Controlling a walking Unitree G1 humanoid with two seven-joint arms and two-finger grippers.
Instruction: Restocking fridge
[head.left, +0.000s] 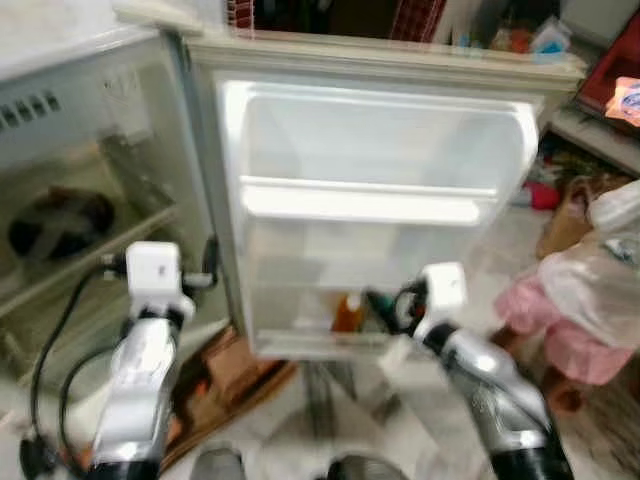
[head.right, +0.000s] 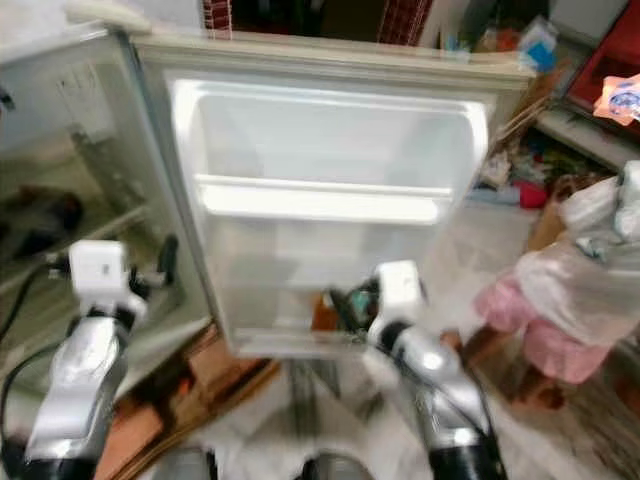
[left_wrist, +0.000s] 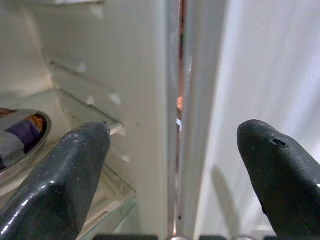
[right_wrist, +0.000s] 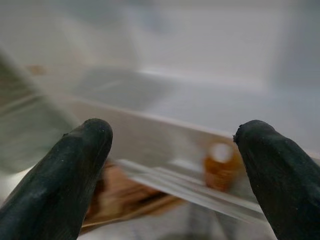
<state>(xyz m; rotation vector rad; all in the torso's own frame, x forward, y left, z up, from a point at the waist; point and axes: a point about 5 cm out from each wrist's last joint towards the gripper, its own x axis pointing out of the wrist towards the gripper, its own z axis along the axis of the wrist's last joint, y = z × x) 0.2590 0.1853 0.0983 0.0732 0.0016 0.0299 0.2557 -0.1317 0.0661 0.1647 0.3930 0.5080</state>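
The fridge door (head.left: 370, 150) stands wide open before me, its white inner racks facing me. A small orange bottle (head.left: 348, 313) with a white cap (right_wrist: 220, 165) stands in the lowest door rack. My right gripper (head.left: 385, 305) is just right of that bottle at rack height, open (right_wrist: 172, 132) and holding nothing. My left gripper (head.left: 208, 265) is raised at the hinge gap between door and fridge body, also open (left_wrist: 175, 137) and holding nothing. A metal bowl (left_wrist: 20, 137) with dark contents sits on a glass shelf inside the fridge.
A child in a white top and pink shorts stands at the right. Brown cardboard (head.left: 235, 375) lies under the door's lower left corner. A cluttered shelf (head.left: 600, 110) stands at the far right. The eye views are blurred.
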